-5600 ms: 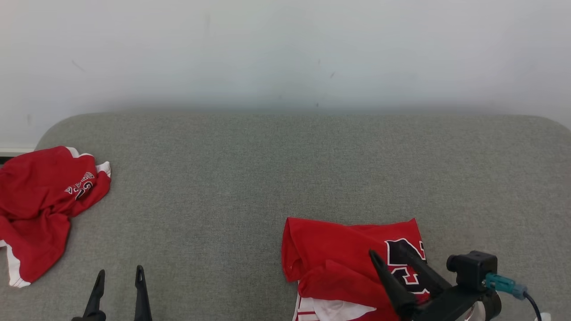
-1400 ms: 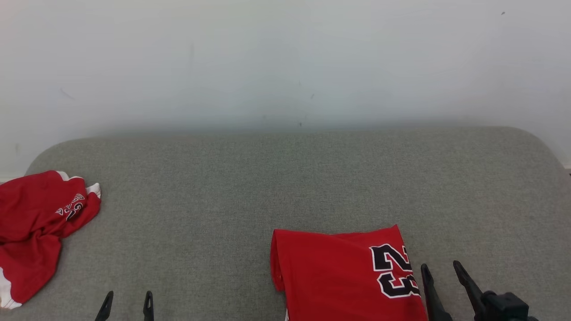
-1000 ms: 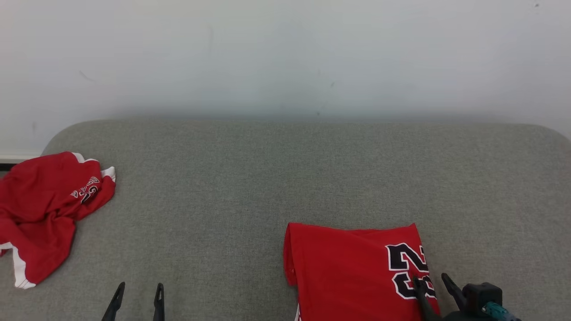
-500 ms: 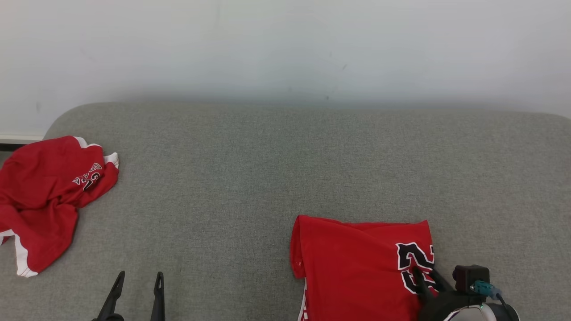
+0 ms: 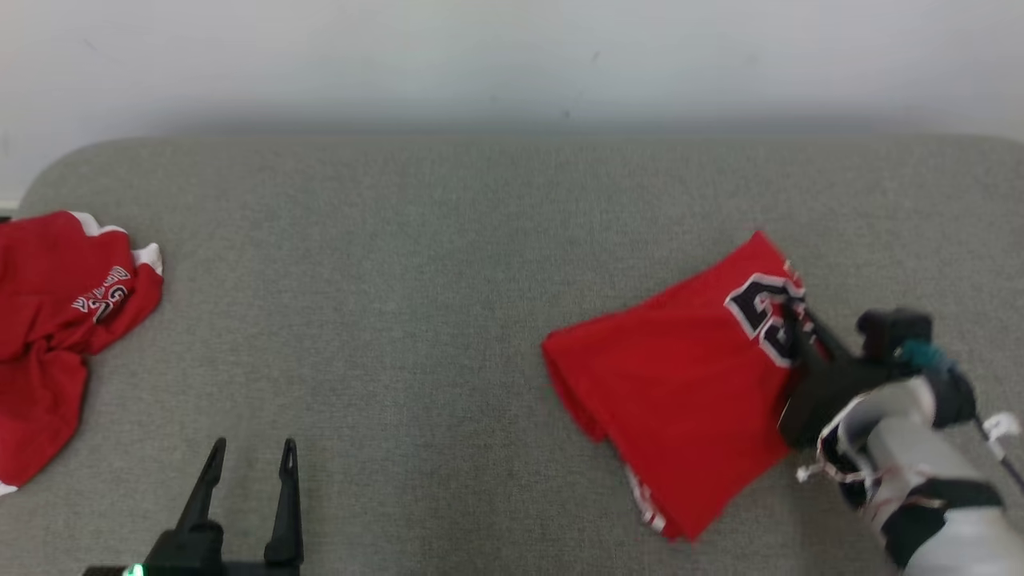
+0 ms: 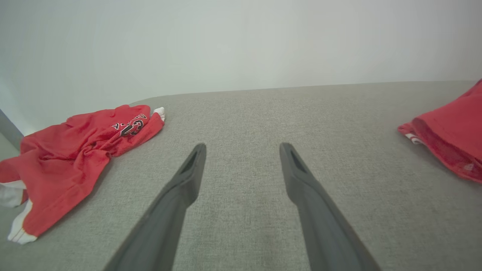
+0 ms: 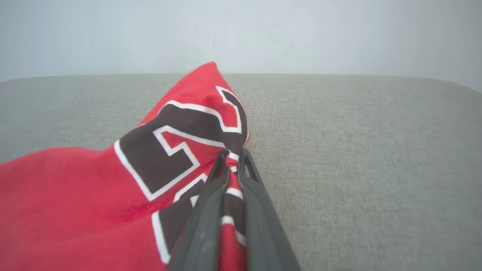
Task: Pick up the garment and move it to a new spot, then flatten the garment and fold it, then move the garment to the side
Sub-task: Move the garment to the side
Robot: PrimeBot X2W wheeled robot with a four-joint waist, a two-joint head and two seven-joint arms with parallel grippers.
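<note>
Folded red jersey (image 5: pixel 680 384) is being noted on the right half of the grey pad (image 5: pixel 400 264), lying askew, one corner pointing far and right. It is being pinched at its right edge, over the black-and-white number, by the right gripper (image 7: pixel 233 152). In the right wrist view the two fingers (image 7: pixel 207 218) are being pressed nearly together with a strip of cloth between them. The cloth is being tented into a peak just beyond the tips.

In the head view the tips are being lost against the dark print and that side is being smeared by blur. Part of the number is being covered by the fingers, so it is not being read with certainty. How much of the jersey is being lifted clear of the pad cannot be told. The lower layers of the fold are being hidden by the top layer, with a little white trim showing at the near corner. The pale forearm (image 5: pixel 920 456) is being cut off by the lower right corner.

Left gripper (image 6: pixel 243 145) is being held spread wide, nothing between its fingers, low over bare pad at the lower left and well apart from the jersey. Whether it is touching the pad cannot be told. Its base is being cut by the bottom edge.

A crumpled garment (image 5: pixel 56 320), also red with white trim, is being seen at the pad's left end. Its left part is being cut off in the head view, and its lettering is being creased past reading. In the left wrist view the jersey is being cut by the right border, its folded edge showing.
</note>
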